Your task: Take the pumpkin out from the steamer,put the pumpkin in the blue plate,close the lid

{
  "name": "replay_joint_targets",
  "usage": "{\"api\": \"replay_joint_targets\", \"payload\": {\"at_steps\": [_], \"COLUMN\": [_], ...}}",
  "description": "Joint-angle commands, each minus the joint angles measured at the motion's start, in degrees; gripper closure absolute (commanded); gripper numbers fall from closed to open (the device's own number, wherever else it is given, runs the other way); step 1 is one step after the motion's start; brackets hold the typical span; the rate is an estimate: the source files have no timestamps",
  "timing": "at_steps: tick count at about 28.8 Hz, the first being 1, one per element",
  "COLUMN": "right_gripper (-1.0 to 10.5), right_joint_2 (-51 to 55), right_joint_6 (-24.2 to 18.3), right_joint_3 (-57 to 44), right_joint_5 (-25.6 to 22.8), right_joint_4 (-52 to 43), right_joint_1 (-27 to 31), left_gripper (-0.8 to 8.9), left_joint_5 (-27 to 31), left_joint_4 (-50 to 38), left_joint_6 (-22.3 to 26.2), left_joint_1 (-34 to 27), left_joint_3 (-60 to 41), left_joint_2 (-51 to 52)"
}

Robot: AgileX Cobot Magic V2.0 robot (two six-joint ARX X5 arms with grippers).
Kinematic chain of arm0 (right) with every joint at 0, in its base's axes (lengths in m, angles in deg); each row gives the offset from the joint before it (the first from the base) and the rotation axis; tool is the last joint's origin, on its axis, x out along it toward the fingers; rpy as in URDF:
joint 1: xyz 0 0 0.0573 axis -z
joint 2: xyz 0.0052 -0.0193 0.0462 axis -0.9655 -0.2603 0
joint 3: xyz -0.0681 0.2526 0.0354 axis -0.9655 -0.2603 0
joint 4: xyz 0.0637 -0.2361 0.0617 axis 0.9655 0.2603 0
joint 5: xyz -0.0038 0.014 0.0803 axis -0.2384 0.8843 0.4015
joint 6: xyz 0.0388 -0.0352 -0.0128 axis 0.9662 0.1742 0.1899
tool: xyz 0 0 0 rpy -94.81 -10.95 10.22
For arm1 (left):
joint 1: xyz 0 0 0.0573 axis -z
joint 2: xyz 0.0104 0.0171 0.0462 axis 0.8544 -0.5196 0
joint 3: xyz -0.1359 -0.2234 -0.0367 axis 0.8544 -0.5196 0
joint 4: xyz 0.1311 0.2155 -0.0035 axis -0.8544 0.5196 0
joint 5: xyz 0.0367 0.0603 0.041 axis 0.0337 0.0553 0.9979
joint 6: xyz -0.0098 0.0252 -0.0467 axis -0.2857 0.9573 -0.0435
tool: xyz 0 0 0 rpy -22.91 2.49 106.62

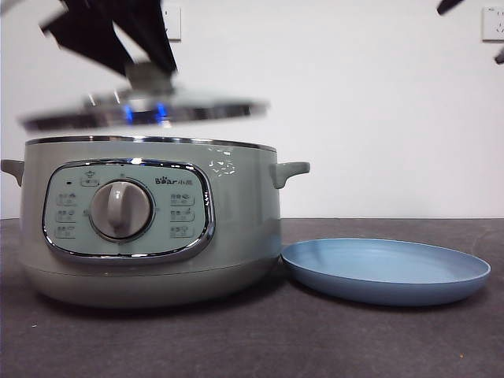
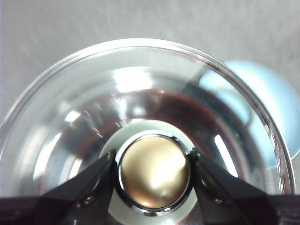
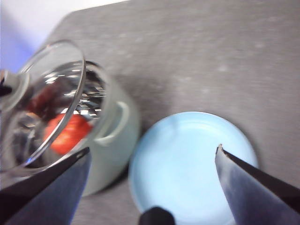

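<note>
My left gripper is shut on the knob of the glass lid, which hangs just above the sage-green steamer with a gap over the rim. In the front view that arm comes down dark from the top left. Through the lid, the orange-red pumpkin shows inside the steamer. The blue plate lies empty on the table right of the steamer. My right gripper hangs open high above the blue plate.
The dark grey table runs under everything, with a white wall behind holding sockets. The steamer's side handle reaches toward the plate. A black tip of the waiting arm shows at the top right.
</note>
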Motion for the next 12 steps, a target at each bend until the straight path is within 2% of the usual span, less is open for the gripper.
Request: {"api": "replay_joint_targets", "payload": {"at_steps": [1, 5, 8, 12], "right_gripper": [5.1, 5.1, 5.1, 5.0], "right_joint_2": [-0.35, -1.81, -4.46, -10.91], "right_joint_6": [0.7, 1.38, 2.93, 1.99], "right_joint_3": [0.07, 0.11, 1.14, 6.03], "right_joint_5": [4.09, 6.23, 5.81, 2.69], "right_joint_4": [-2.4, -6.54, -9.25, -8.66], "right_joint_1": [-0.57, -3.58, -7.98, -13.97], "left_gripper": [8.23, 8.23, 8.23, 8.23], "left_joint_5": [1.14, 6.36, 9.53, 14.82], "left_joint_4": [-1.05, 2.03, 5.31, 8.96], "left_joint_6": [0.24, 0.26, 0.26, 0.28], "left_joint_1": [-0.22, -0.22, -0.22, -0.22], "left_joint_3": [0.42, 0.42, 0.42, 0.42], "left_joint_2": [5.46, 12.66, 18.12, 24.59]}}
